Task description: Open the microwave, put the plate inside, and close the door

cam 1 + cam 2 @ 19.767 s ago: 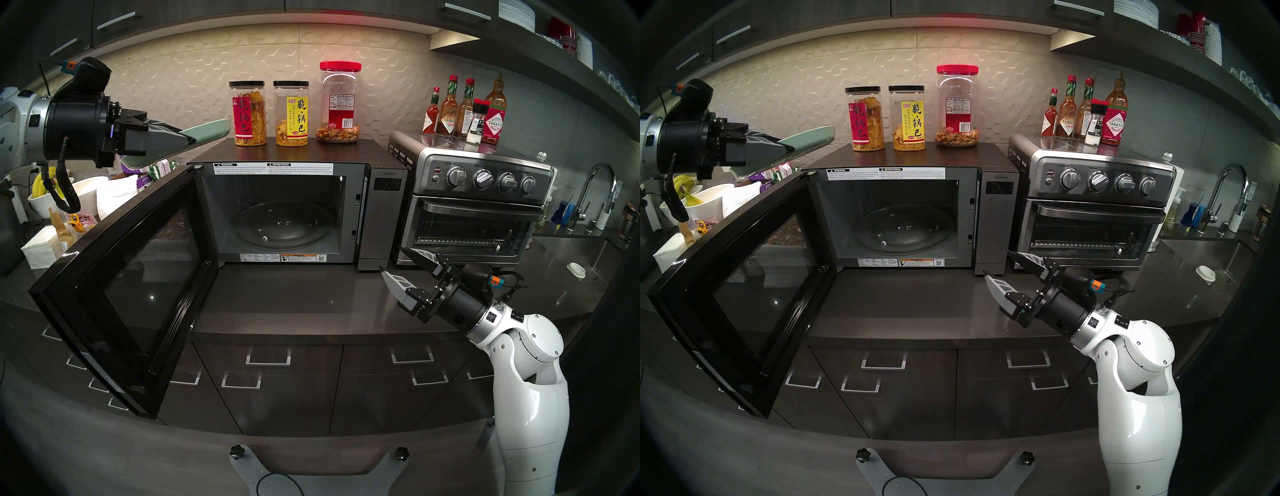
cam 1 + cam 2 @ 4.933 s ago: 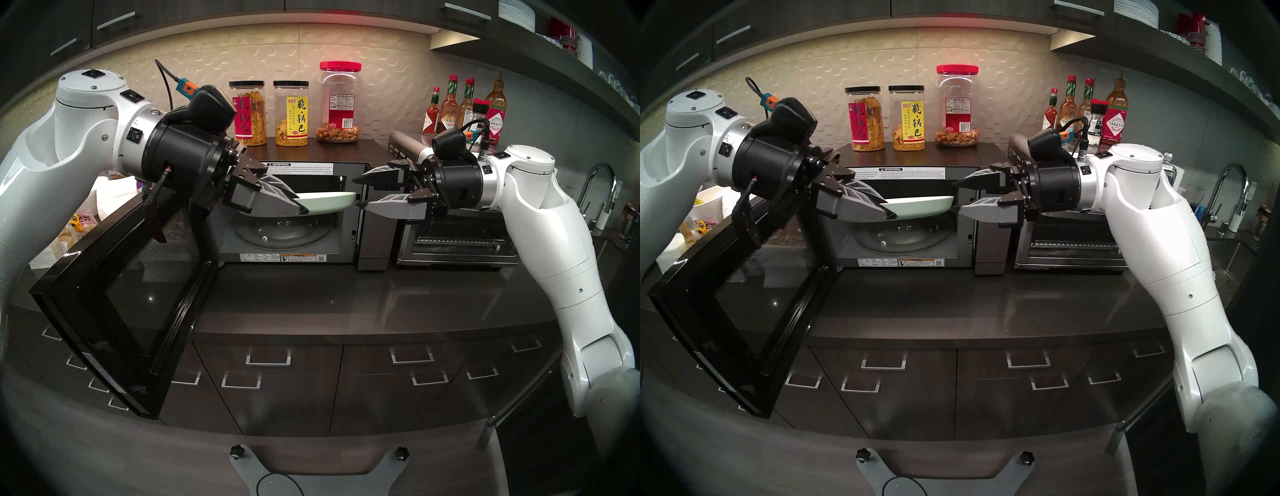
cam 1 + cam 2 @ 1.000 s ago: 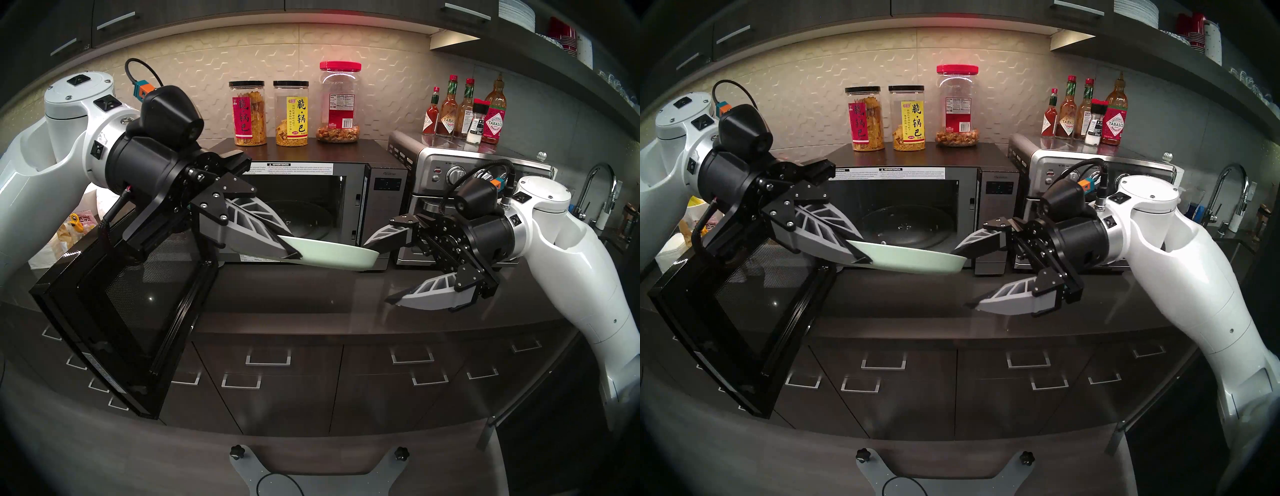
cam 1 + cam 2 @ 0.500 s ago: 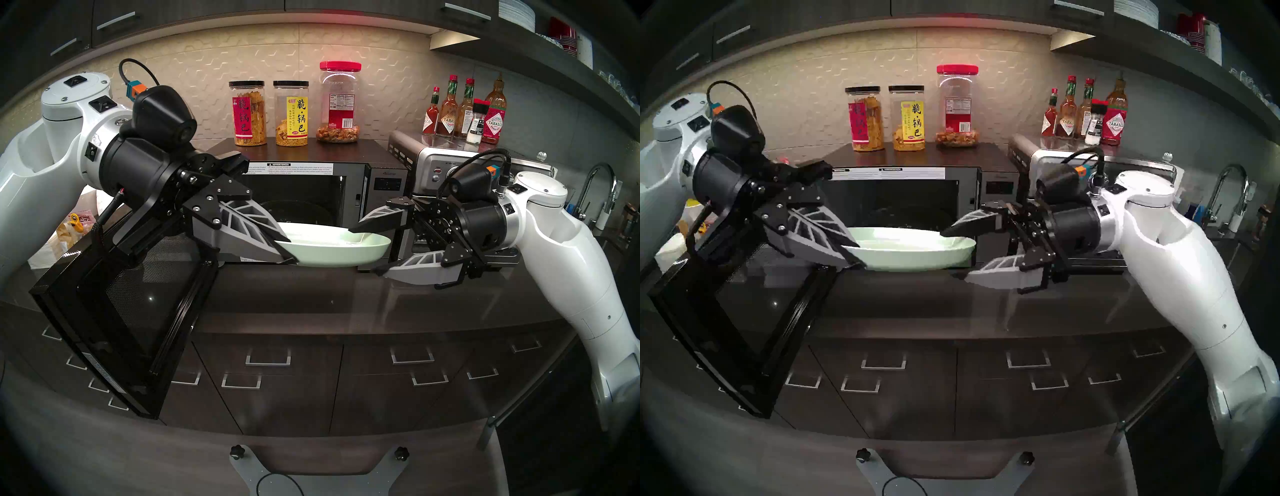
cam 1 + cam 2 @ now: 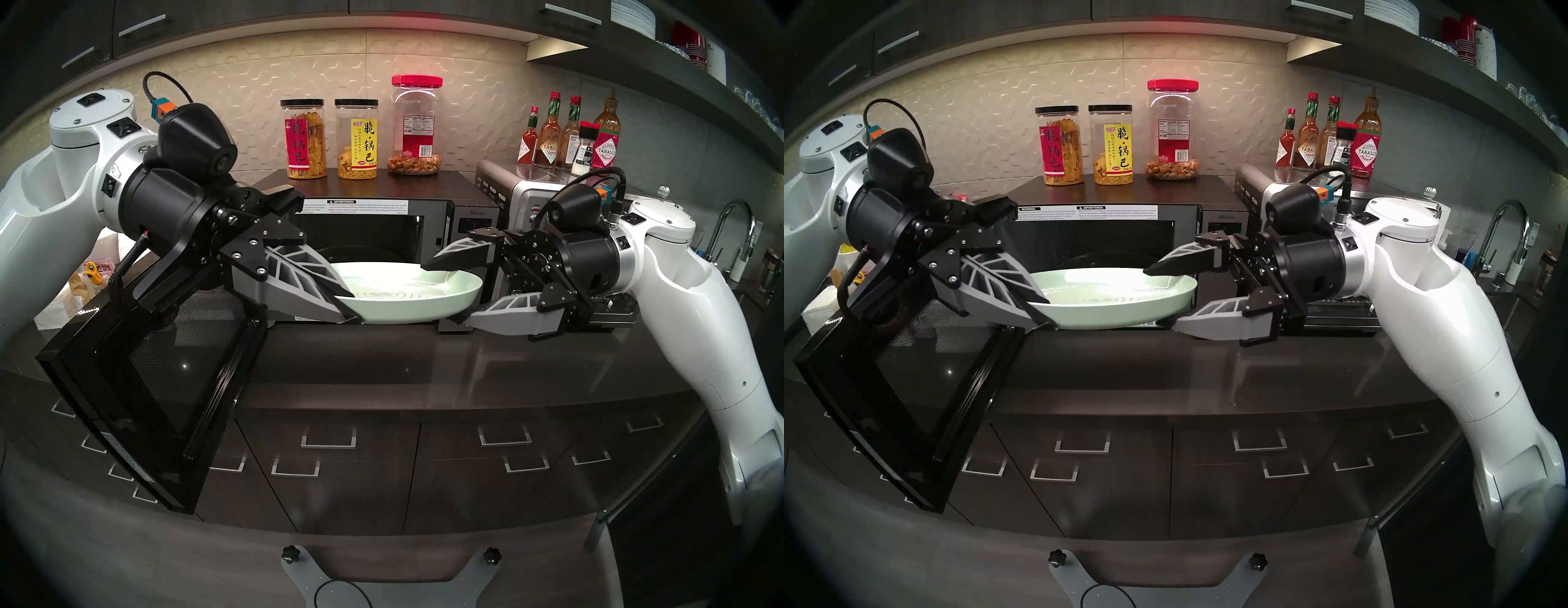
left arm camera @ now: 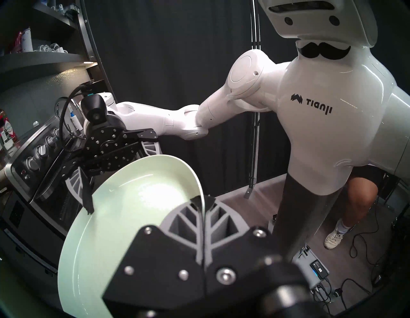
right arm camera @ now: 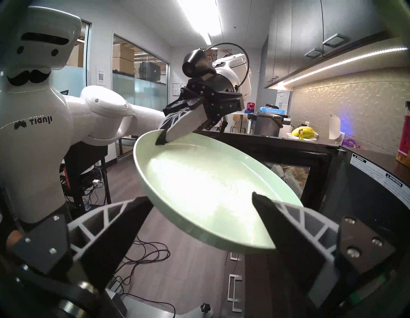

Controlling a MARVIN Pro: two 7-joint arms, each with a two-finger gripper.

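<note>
On a dark kitchen counter (image 5: 382,373) the microwave (image 5: 471,229) stands with its door (image 5: 140,373) swung wide. In front of the opening, the left gripper (image 5: 354,308) is clamped on the plate (image 5: 407,297) rim, holding it in the air. The right gripper (image 5: 441,293) has its jaws apart astride the opposite rim, apparently to take the plate over.

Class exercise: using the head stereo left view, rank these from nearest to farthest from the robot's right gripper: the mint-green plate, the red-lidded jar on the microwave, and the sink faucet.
1. Mint-green plate: its rim lies between the open fingers of the right gripper.
2. Red-lidded jar: up and back, on top of the microwave.
3. Sink faucet: far off at the view's right edge.
</note>
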